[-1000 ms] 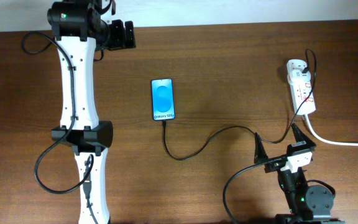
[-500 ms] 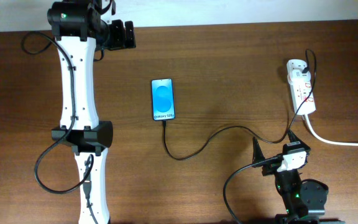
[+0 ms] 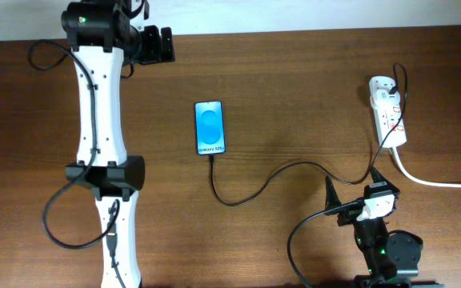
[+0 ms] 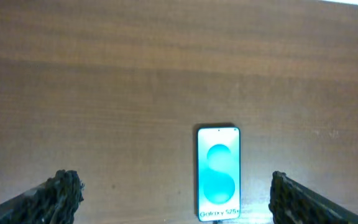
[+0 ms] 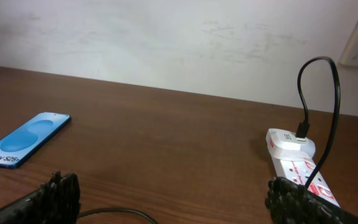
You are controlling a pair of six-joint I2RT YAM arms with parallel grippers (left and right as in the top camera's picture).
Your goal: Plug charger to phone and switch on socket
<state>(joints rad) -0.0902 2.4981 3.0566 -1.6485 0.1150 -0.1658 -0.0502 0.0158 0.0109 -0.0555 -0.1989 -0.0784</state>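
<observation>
The phone lies flat at mid-table with its blue screen lit; it also shows in the left wrist view and the right wrist view. The charger cable runs from the phone's bottom edge in a curve to the white socket at the right, where its plug sits. My left gripper is open and empty at the far left, well behind the phone. My right gripper is open and empty over the cable, in front of the socket.
The socket's thick white cord runs off the right edge. A slack loop of black cable rises above the socket. A pale wall stands behind the table's far edge.
My right gripper has drawn back slightly toward the front edge and down. The phone, cable, socket and left arm have not moved.
</observation>
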